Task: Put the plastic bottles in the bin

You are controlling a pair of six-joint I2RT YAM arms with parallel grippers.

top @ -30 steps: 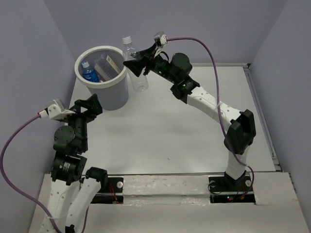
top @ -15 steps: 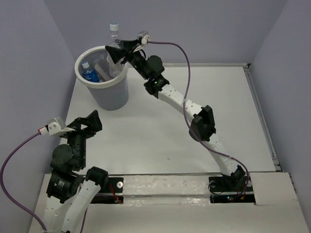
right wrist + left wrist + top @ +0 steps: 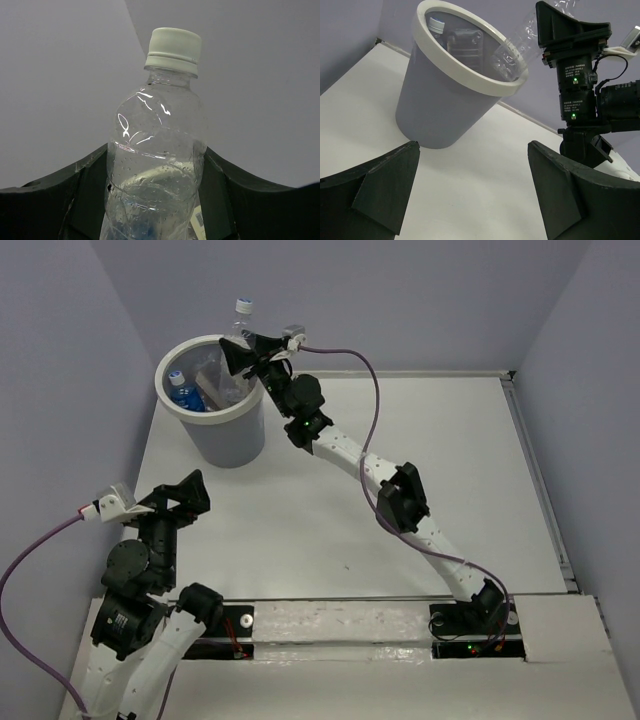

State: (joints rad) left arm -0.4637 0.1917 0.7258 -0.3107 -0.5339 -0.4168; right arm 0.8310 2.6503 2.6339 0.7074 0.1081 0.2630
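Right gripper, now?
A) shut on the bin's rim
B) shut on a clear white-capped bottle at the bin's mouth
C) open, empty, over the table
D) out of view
B: the right gripper clamps the clear bottle on both sides, upright over the bin.

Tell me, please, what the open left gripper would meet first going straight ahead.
Most likely the side wall of the round grey bin; nothing nearer lies before the left gripper, though depth is unclear.
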